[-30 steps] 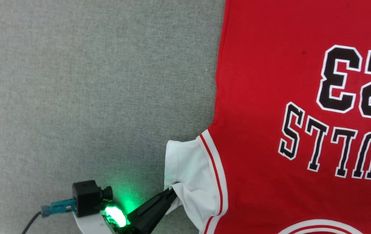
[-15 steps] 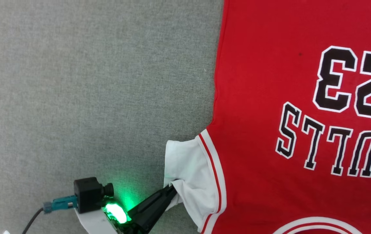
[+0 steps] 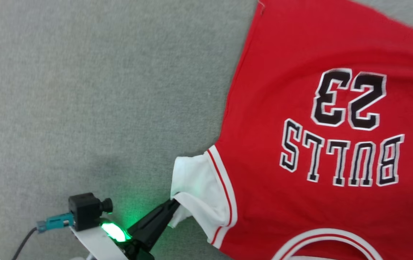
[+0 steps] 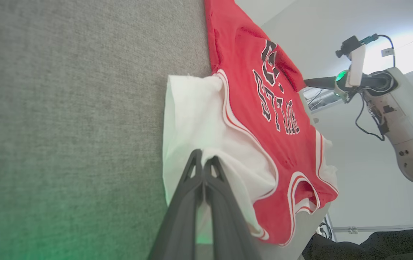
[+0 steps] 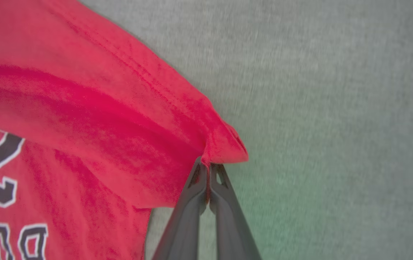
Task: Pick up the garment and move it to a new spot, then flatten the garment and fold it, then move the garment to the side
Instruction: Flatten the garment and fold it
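Observation:
The garment (image 3: 300,108), a red T-shirt printed "BULLS 23", lies face up on the grey table (image 3: 83,90) with its print upside down in the head view. Its white sleeve (image 3: 195,184) points left. My left gripper (image 3: 173,205) is shut on that sleeve's edge; the left wrist view shows the left gripper (image 4: 203,161) pinching the white cloth. In the right wrist view my right gripper (image 5: 206,167) is shut on a corner of the garment's red hem (image 5: 224,144), raised a little off the table. The left wrist view shows the right gripper (image 4: 305,82) at the garment's far side.
Grey felt covers the table to the left of the garment. In the left wrist view the table's edge (image 4: 314,224) runs just past the neckline, with a pale wall beyond and my right forearm (image 4: 401,108) over it. A small black camera (image 3: 87,213) rides on my left wrist.
My right gripper has shut on the red hem corner. The garment's body has swung left and now lies slanted, its far hem in sight. The head view has shifted slightly; the left grip is unchanged.

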